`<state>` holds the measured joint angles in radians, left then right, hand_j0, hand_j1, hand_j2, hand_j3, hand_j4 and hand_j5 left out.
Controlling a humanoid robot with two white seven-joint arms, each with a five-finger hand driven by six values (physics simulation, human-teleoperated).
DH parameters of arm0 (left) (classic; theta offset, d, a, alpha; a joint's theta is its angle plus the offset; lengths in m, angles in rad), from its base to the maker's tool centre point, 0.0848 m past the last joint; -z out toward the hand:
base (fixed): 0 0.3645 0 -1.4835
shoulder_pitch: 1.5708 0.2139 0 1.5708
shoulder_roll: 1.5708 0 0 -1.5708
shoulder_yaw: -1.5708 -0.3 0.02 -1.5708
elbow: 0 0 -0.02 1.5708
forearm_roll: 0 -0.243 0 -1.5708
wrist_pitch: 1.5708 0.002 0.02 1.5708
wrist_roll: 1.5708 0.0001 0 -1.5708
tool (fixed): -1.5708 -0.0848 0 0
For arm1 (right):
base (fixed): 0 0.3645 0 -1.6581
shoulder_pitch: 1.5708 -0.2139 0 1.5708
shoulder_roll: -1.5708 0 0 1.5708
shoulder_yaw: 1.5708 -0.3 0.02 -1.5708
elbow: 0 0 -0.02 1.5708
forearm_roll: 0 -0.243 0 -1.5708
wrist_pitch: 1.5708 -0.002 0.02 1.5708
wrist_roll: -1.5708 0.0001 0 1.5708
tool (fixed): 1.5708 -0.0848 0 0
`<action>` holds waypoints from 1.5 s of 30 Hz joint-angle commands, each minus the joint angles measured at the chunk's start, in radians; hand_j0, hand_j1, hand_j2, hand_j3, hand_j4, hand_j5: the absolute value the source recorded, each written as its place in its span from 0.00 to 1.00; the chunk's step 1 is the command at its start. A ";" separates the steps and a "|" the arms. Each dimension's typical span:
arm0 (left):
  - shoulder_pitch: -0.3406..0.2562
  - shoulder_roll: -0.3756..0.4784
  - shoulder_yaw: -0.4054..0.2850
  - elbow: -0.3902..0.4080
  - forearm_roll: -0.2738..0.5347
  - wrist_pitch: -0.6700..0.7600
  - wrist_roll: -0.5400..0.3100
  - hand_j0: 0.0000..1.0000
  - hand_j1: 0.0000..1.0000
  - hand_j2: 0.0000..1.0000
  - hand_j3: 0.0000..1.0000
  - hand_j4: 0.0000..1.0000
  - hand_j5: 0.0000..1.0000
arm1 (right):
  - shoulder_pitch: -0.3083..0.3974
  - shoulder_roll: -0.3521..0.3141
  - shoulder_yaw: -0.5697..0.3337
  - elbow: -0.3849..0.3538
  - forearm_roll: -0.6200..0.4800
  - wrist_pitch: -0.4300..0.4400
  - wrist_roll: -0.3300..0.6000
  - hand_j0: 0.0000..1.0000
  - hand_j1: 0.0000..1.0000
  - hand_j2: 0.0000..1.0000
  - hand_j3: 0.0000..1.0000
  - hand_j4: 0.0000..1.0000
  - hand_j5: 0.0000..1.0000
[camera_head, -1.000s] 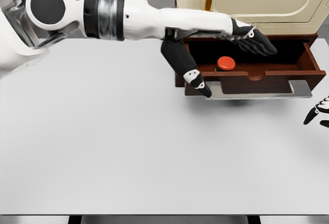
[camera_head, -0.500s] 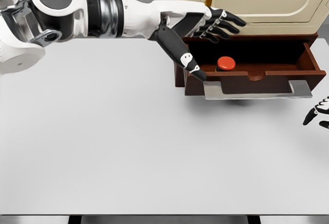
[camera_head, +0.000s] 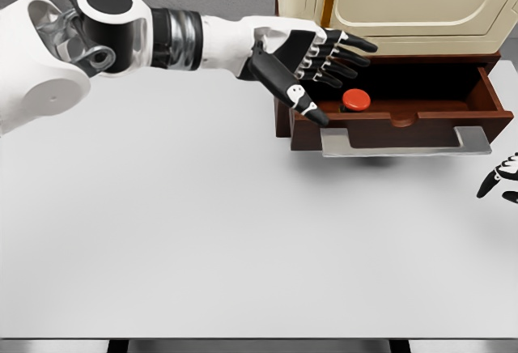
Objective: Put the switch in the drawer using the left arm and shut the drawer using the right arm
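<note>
The switch, a red round button on a dark base, lies inside the open brown drawer near its left end. A grey metal handle runs along the drawer's front. My left hand hovers at the drawer's left corner, just left of the switch, fingers spread and holding nothing. Of my right hand, only a few dark fingertips show at the right edge, on the table below the drawer's right end.
A cream cabinet stands over the drawer at the back right. The grey table spreads in front. My left arm stretches across the upper left from the shoulder.
My left hand has pulled back leftward from over the drawer's middle to its left corner, and the arm has drawn in. The switch stays in the drawer. The right hand is unchanged.
</note>
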<state>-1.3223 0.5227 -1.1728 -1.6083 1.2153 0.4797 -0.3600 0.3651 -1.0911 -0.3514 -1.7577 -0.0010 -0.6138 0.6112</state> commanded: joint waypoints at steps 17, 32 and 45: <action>0.035 -0.062 -0.042 0.091 -0.051 -0.007 -0.002 1.00 1.00 1.00 1.00 1.00 1.00 | -0.003 -0.001 0.000 0.000 -0.007 0.003 0.000 0.53 0.53 0.53 0.53 0.53 0.53; 0.043 -0.128 -0.054 0.163 -0.085 -0.010 -0.007 1.00 1.00 1.00 1.00 1.00 1.00 | -0.006 -0.001 0.000 0.000 -0.007 0.003 0.000 0.53 0.53 0.53 0.53 0.53 0.53; -0.026 -0.289 -0.050 0.283 -0.085 -0.009 -0.007 1.00 1.00 1.00 1.00 1.00 1.00 | -0.006 -0.001 0.002 0.000 -0.007 0.003 0.000 0.53 0.53 0.53 0.53 0.53 0.53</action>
<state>-1.3545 0.2632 -1.2238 -1.3637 1.1293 0.4712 -0.3667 0.3590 -1.0914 -0.3502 -1.7577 -0.0010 -0.6138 0.6112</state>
